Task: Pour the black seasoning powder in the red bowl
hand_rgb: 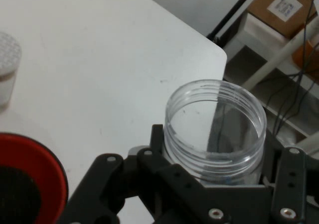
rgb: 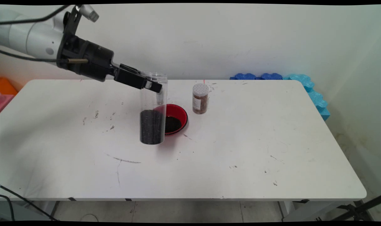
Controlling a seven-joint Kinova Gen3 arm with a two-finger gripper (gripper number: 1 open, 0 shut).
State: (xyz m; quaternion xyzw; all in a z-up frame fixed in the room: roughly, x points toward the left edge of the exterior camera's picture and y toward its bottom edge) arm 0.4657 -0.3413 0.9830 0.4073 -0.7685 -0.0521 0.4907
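The black two-finger gripper (rgb: 152, 85) is clamped round the upper part of a tall clear plastic jar (rgb: 153, 108), open at the top and about half full of fine black grains; in the hand view its threaded rim (hand_rgb: 215, 119) sits between the black fingers (hand_rgb: 291, 184). The jar hangs roughly upright just left of and in front of a shallow red bowl (rgb: 177, 113) near the middle of the white table (rgb: 240, 150); whether its base touches the table cannot be told. The bowl already holds a dark patch of the same black grains. Just right of the bowl and a little farther back stands a small clear jar of brown contents with a white lid (rgb: 200, 98). Handling this well probably calls for a firm grip and a slow, steady wrist, since the open mouth would spill grains under any sudden tilt, and the bowl's low rim is close enough to knock.
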